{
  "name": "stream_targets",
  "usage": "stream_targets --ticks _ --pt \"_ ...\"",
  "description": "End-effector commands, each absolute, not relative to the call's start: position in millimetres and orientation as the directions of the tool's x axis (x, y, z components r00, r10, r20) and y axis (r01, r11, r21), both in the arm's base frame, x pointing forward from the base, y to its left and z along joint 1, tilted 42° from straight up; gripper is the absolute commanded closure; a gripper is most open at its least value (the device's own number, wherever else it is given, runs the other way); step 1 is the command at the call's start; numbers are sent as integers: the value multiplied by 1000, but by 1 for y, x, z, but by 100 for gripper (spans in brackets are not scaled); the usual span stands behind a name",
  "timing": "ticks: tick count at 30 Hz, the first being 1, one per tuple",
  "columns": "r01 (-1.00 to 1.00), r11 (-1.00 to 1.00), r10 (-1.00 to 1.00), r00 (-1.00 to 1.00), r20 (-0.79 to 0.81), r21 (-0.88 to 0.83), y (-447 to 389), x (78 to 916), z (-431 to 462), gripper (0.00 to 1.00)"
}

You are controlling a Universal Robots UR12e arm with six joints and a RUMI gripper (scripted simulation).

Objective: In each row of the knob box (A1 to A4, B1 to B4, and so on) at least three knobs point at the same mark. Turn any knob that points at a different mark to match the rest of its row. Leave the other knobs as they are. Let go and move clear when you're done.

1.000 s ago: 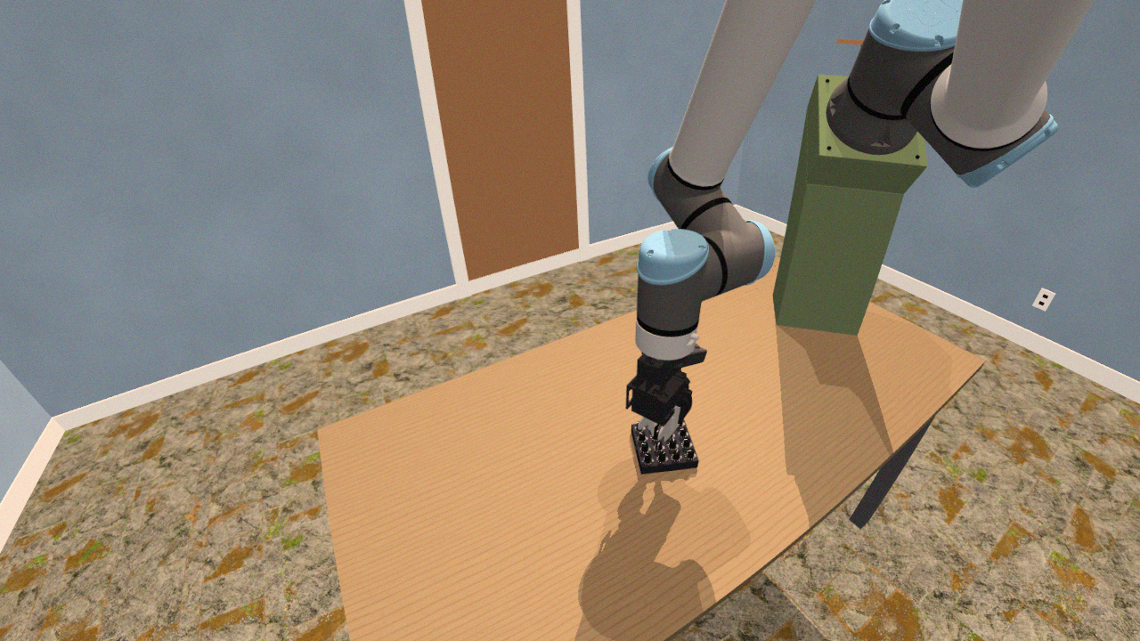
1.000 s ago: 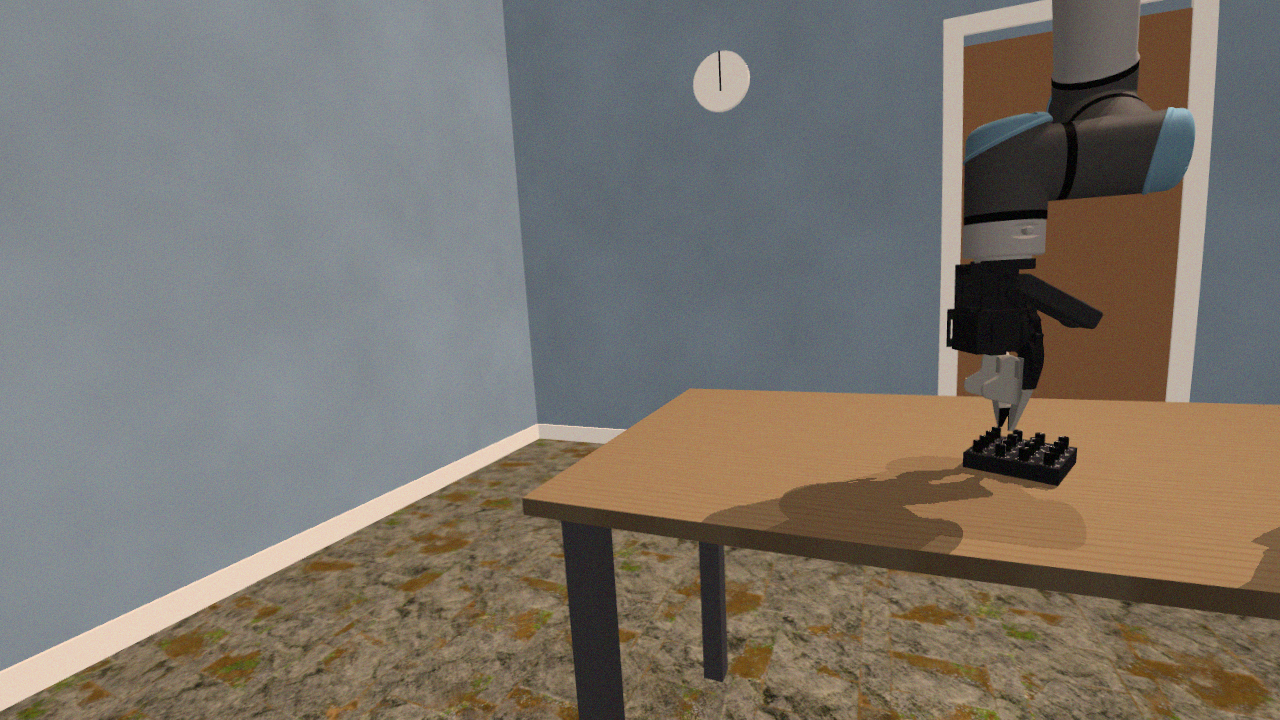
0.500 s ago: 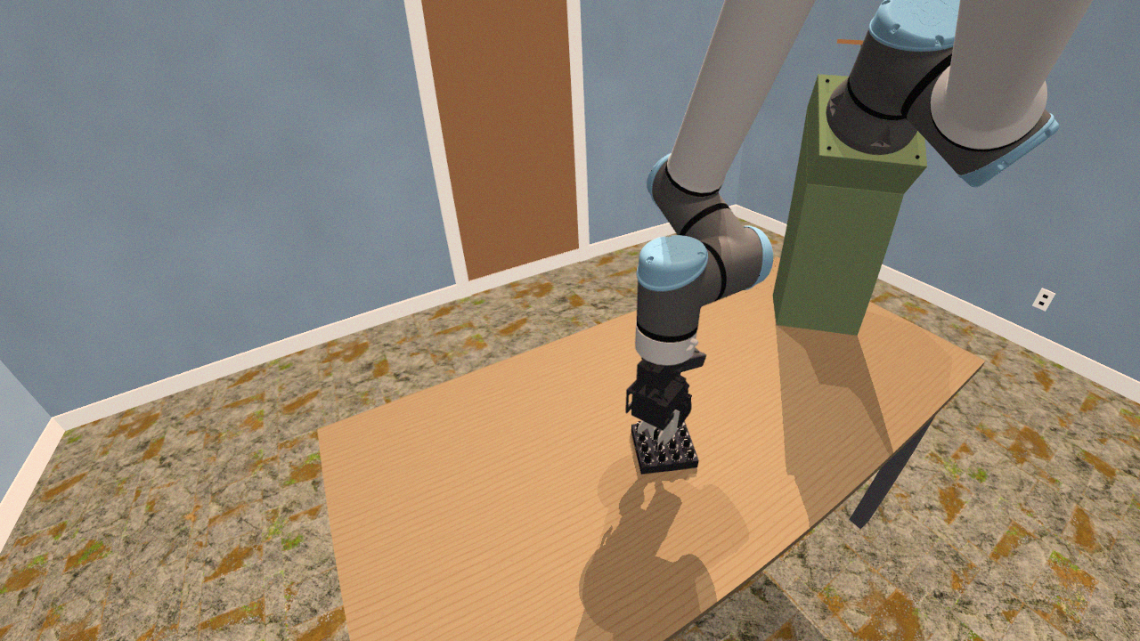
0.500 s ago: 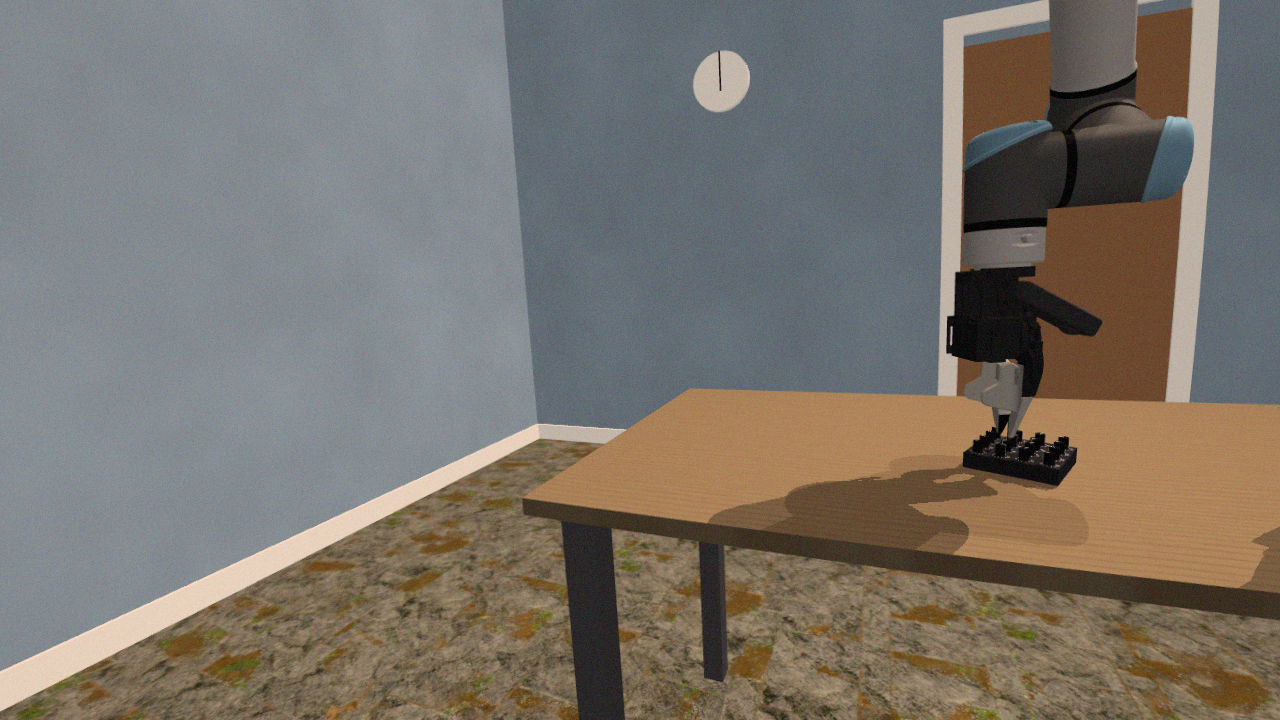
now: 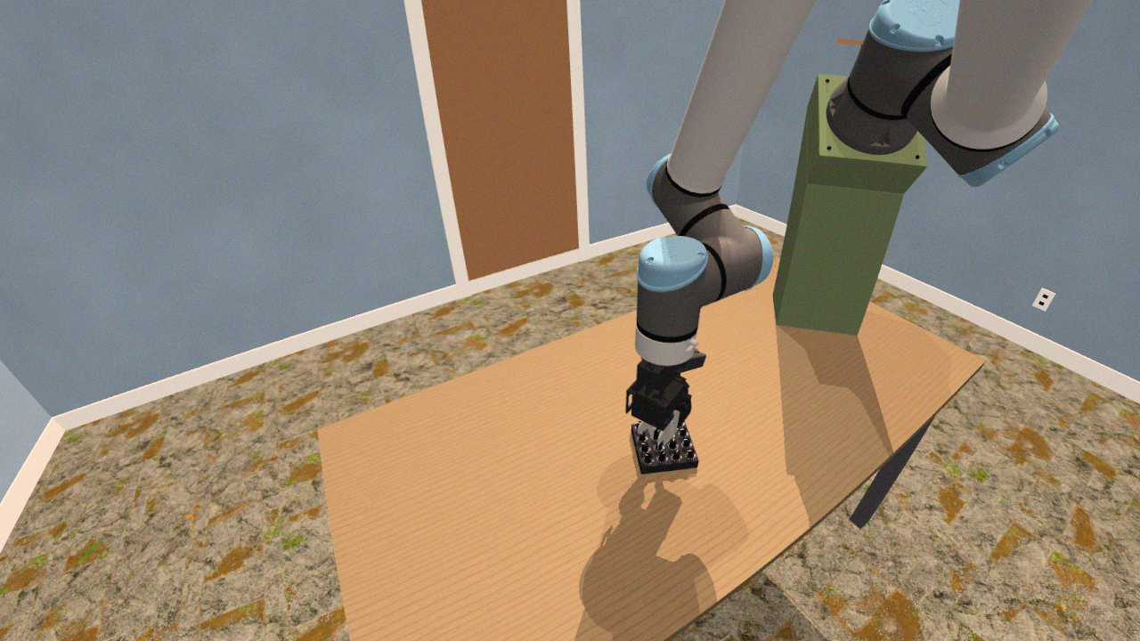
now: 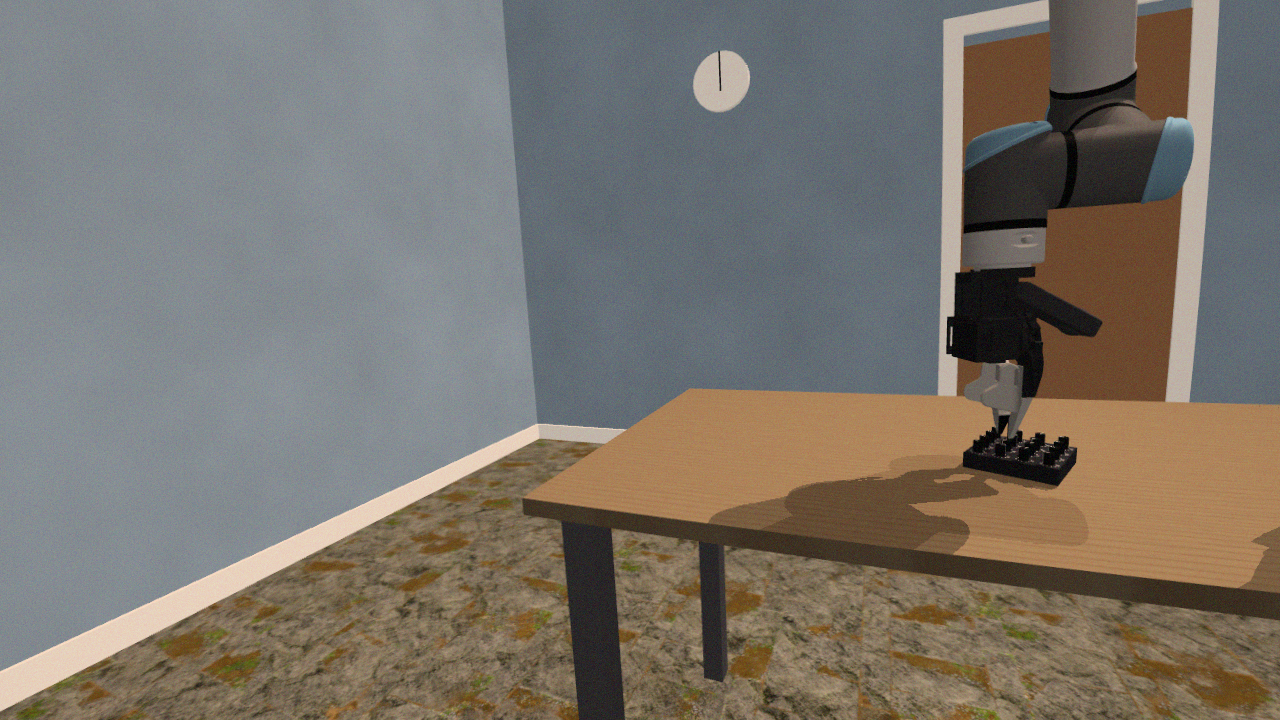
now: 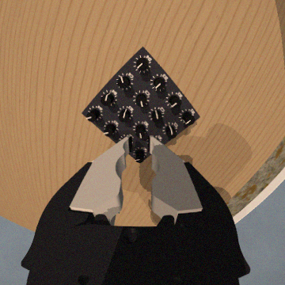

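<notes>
Wrist: my pincer point(image 5: 660, 440) point(image 6: 1006, 434) point(image 7: 140, 137) stands narrowly open over the knob box point(image 5: 668, 467) point(image 6: 1009, 468) point(image 7: 125, 98), inside the bench point(image 5: 446, 478) point(image 6: 760, 447) point(image 7: 47, 59) edges. Knobs likely rigid, slippery; grip opposite sides, centred.
</notes>
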State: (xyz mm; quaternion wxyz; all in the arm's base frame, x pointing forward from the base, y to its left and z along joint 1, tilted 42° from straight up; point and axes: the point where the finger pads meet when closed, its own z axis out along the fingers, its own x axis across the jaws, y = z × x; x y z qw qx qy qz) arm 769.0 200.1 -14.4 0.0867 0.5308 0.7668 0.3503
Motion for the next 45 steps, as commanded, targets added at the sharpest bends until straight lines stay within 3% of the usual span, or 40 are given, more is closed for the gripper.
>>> stream_targets --ticks 1,45 --pt "753 191 875 -421 239 630 200 769 -14 89" --pt "753 191 875 -421 239 630 199 766 -17 89"
